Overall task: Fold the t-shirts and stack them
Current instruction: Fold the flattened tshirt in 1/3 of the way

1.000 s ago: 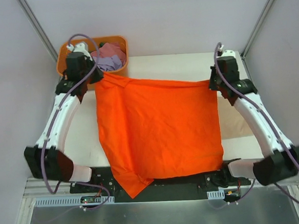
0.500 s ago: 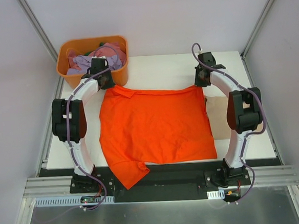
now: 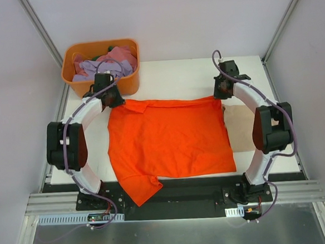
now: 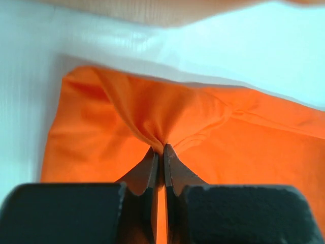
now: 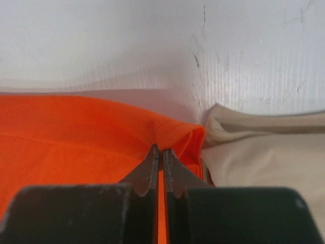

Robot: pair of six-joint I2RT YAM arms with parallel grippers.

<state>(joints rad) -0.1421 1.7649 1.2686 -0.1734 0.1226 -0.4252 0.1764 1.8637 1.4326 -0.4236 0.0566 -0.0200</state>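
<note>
On table [image 3: 176,79]: L pincer [image 4: 158,147], R pincer [image 5: 158,148] clenched on orange shirt [image 3: 169,141] corners; tan shirt [image 3: 242,132] partly hidden under.

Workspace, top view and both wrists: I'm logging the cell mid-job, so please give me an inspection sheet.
Surface: white table, largely covered by cloth.
Job's things: orange t-shirt spread flat, one sleeve over the near edge; tan t-shirt at its right edge; lilac and pink shirts piled in the orange tub.
Clutter: nothing seen.
Grippers: left gripper and right gripper each shut on a far corner of the orange t-shirt.
Cables: purple cables run along both arms.
Surroundings: pale walls.
</note>
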